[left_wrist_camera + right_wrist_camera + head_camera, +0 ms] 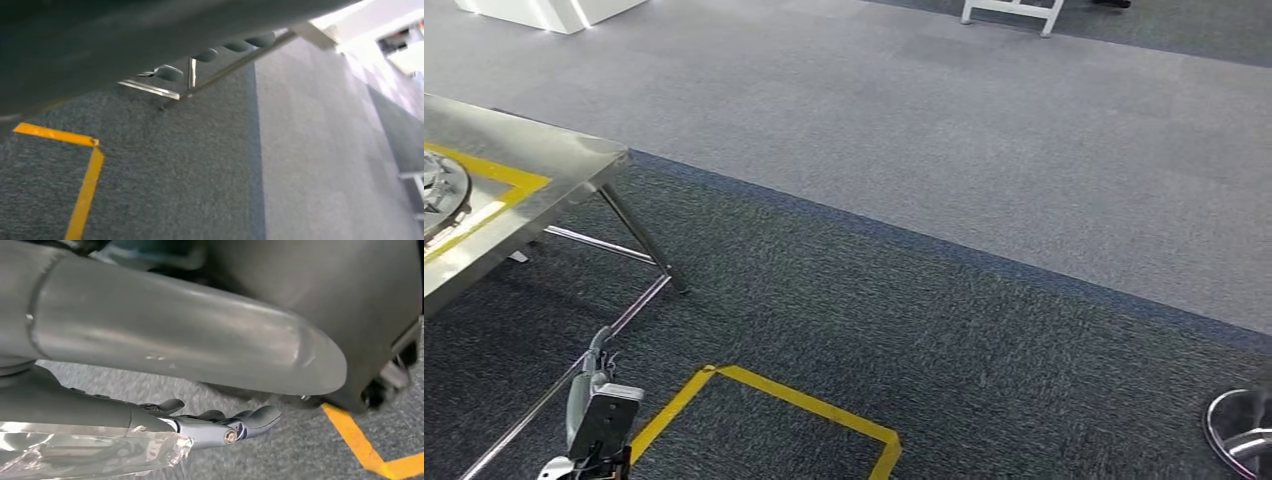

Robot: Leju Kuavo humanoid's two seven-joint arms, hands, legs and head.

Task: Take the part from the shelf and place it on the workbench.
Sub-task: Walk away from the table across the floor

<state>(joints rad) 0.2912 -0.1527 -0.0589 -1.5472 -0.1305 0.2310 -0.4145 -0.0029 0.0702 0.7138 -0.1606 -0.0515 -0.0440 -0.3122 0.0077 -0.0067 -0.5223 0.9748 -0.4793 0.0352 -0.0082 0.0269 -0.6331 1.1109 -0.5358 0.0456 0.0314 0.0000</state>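
1. A round metal part [438,195] lies at the left edge of the steel workbench [544,160], inside a square marked in yellow. I judge that it is already delivered, so the job is either finished or between 2 rounds.
2. The left arm [599,415] hangs straight down beside the workbench's near corner, over the grey floor [944,300].
3. The left hand [205,54] shows as a row of dark fingertips [235,46] pointing toward the workbench's legs. I cannot tell how far it is spread, and nothing is visible in it.
4. A yellow tape [794,400] outline lies on the floor just beside that arm.
5. The right hand [210,422] hangs low by the body. Its fingers [262,416] are stretched out almost straight and hold nothing. Crinkled clear film [90,455] sits at the wrist.
6. If another part is wanted, the next move calls for turning toward the shelf with both arms kept down.
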